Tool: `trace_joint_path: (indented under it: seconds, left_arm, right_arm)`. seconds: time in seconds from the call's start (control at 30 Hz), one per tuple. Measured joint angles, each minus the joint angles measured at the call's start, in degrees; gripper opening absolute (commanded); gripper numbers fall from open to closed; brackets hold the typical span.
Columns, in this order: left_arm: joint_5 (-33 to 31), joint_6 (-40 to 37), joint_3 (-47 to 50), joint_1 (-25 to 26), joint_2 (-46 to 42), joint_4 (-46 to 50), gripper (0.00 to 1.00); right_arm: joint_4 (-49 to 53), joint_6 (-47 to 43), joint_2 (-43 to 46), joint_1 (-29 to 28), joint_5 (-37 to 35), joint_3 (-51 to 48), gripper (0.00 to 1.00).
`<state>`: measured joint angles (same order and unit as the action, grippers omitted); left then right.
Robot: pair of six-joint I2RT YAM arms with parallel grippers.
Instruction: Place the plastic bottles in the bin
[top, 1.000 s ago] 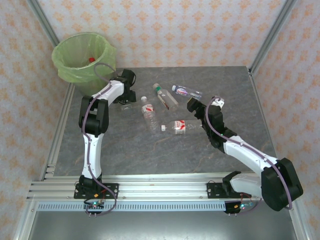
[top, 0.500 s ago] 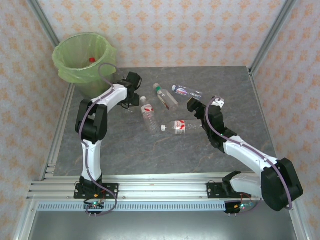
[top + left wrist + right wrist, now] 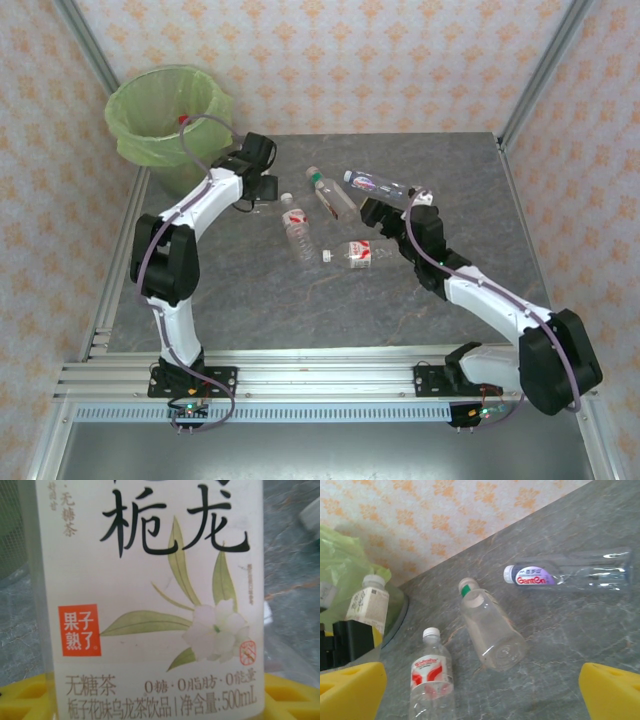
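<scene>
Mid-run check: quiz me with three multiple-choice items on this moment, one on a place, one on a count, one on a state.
1. Where does the bin stand?
A) at the far left corner
B) at the far right corner
C) between the arm bases

2. How many bottles lie flat on the table?
A) two
B) four
C) seven

3. How is the right tool?
A) open, empty
B) shut on a bottle
C) shut, empty

Key:
1 A, it stands at the table's far left corner.
2 B, four lie flat, while a fifth, the tea bottle, sits between the left tool's fingers.
3 A, its yellow fingers stand wide apart, gripping nothing.
</scene>
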<state>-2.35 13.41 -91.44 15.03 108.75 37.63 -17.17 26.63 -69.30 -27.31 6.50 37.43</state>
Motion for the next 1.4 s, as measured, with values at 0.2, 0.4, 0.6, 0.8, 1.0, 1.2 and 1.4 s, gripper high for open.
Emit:
trace_joint_path:
  seconds: [0.2,0.4,0.6,0.8,1.0,1.2,1.4]
  left_arm:
    - [2.1,0.0,0.0,0.1,-5.4,-0.6,0.1]
    - [3.5,0.0,0.0,0.1,-7.9,-0.8,0.0]
    - [5.7,0.0,0.0,0.1,-10.5,-0.8,0.0]
    - [8.1,0.0,0.0,0.1,-15.0,-1.1,0.0]
    - [8.5,-1.1,-0.6,0.1,-17.9,-1.0,0.0]
    - [5.4,-4.2,-5.7,0.0,-17.9,-0.8,0.0]
    - [0.6,-5.9,-11.3,-0.8,-17.9,-0.8,0.0]
  right_arm:
    - [0.0,-1.6,-1.8,-1.3,2.8,1.6,0.99]
    - [0.0,-2.3,-1.9,-1.4,4.5,2.9,0.99]
    - [0.0,-2.5,-1.9,-1.6,5.6,3.0,0.99]
    - [-0.4,-2.5,-2.0,-2.1,6.9,3.7,0.99]
    - [-0.5,-4.1,-2.1,-4.2,7.0,5.7,0.99]
    - [-0.4,-8.2,-3.7,-7.9,6.6,9.0,0.99]
    - [-0.2,-10.6,-5.2,-9.7,5.9,9.8,0.99]
